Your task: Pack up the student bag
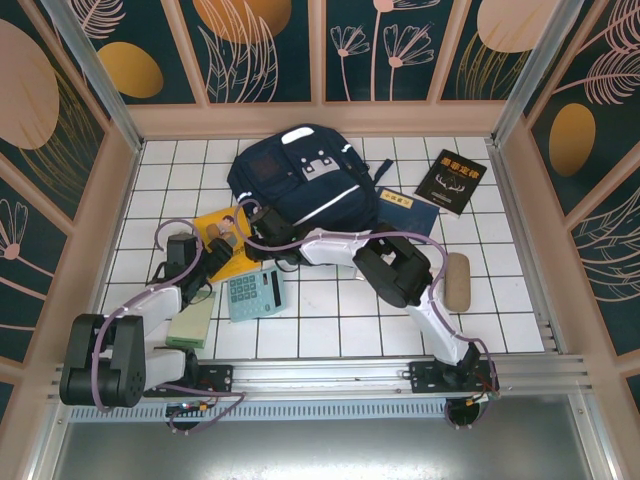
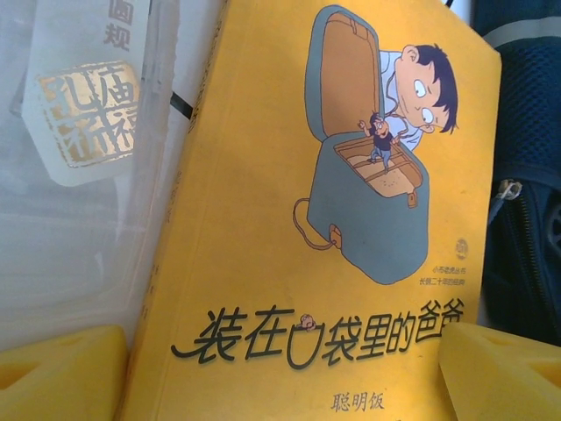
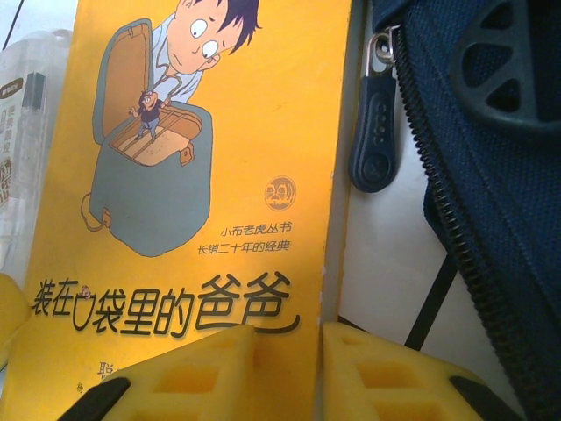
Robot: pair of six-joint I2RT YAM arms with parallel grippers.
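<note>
White tiled table, patterned panel walls around it. The left gripper is wide, pads spread to either side of the yellow book, low over the cover, holding nothing. Reads as lined up to straddle the book or pin it flat. The right gripper is nearly closed, thin slit only, tips right at the book's long edge on the bag side. Can't tell if it pinches the cover or just rests there. My guess: it's working that edge to get under, since a flat book offers nothing to grab from above.

Outward from the left tips, away from the bag: clear case with a gold-print label, right against the book; touching or overlapping, can't tell. Outward from the right tips: a strip of bare tile, then the bag just beside the book, its zip pull lying at that gap. Zip open or closed, can't tell. Bag lies flat beyond both grippers, toward the back wall, near enough for a short carry.

Behind the grippers, toward the bases: calculator, green box. Well off to the right arm's outer side: booklet, black book, tan case. Nothing reads as packed; book looks like the item in hand. Risk: it slides on tile instead of lifting.
</note>
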